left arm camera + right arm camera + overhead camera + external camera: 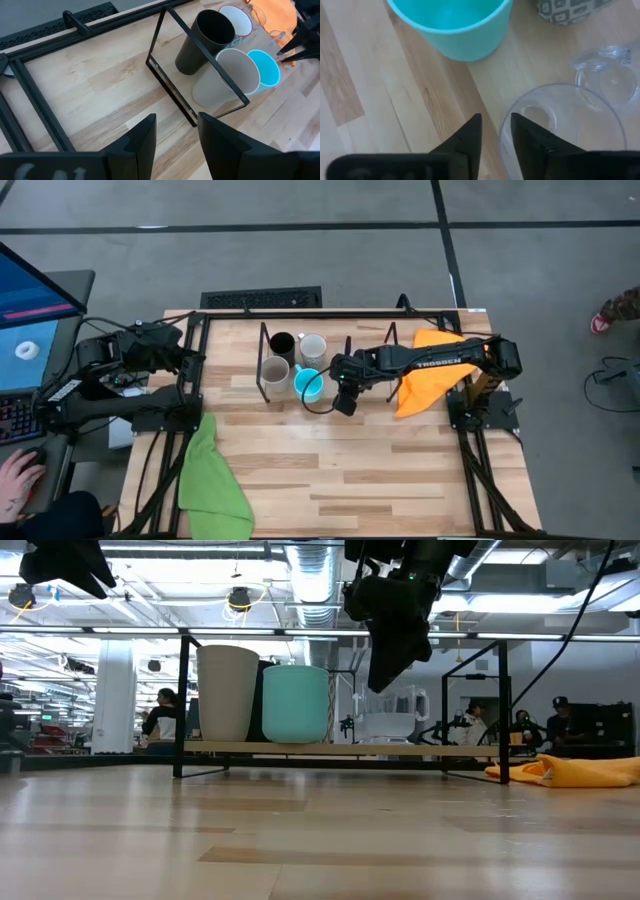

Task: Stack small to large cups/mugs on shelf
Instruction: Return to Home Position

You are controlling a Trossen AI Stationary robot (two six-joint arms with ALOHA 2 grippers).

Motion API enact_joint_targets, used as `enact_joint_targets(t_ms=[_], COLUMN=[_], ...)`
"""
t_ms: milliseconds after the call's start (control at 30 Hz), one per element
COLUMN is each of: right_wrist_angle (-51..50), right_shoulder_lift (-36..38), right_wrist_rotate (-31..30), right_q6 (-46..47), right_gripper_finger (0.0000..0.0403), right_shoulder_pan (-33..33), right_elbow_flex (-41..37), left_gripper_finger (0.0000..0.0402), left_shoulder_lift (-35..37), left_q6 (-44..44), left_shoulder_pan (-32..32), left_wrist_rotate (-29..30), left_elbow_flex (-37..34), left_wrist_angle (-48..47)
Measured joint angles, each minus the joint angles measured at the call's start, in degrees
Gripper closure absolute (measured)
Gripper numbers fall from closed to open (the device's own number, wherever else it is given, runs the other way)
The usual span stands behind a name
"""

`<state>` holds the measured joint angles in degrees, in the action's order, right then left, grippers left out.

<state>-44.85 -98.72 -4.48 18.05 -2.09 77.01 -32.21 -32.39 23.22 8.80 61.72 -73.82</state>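
Raise right tool point(345, 398), narrowly parted and empty, straight up off the clear glass cup point(565, 125) standing right of the light blue mug point(309, 383) on the shelf point(400, 749). Only then draw back right, clear of rods. Leave left tool point(176, 120), slightly open and empty, parked at desk's left edge.

Black jointed arms point(400, 360), white lettering point(437, 363) on one
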Motion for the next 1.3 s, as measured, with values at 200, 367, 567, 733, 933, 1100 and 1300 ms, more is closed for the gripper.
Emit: enact_joint_targets(t_ms=[200, 367, 567, 733, 933, 1100, 1300], right_wrist_angle=[0.4, -1.1, -5.6, -8.2, -6.6, -3.7, 10.7], right_shoulder_lift=[0.2, 0.2, 0.8, 6.5, 22.5, 39.8, 58.4], right_wrist_rotate=[0.1, 0.1, 5.9, 10.3, 10.0, -5.1, -29.0], right_q6=[0.0, -0.1, -1.8, -1.6, -2.5, -6.2, -4.1], right_gripper_finger=[0.0240, 0.0211, 0.0200, 0.0200, 0.0206, 0.0206, 0.0206], right_shoulder_pan=[0.0, 0.0, 0.1, 0.7, 5.1, 17.4, 39.3], right_elbow_flex=[2.5, 6.8, 14.2, 21.3, 25.1, 19.8, -2.7], left_gripper_finger=[0.0266, 0.0266, 0.0266, 0.0266, 0.0266, 0.0266, 0.0266], left_shoulder_lift=[0.0, 0.0, 0.0, 0.0, 0.2, 6.8, 22.8], left_q6=[0.0, 0.2, -0.4, 1.5, 9.5, 16.9, 11.2], left_shoulder_pan=[0.0, 0.0, 0.0, 0.0, 0.0, 0.8, 5.9], left_wrist_rotate=[0.0, 0.0, -2.3, -12.9, -27.0, -19.7, -16.4], left_elbow_flex=[0.0, 0.0, 0.2, 4.3, 14.3, 16.0, 4.3], left_wrist_angle=[0.5, 1.8, 5.7, 15.9, 23.6, 23.9, 23.5])
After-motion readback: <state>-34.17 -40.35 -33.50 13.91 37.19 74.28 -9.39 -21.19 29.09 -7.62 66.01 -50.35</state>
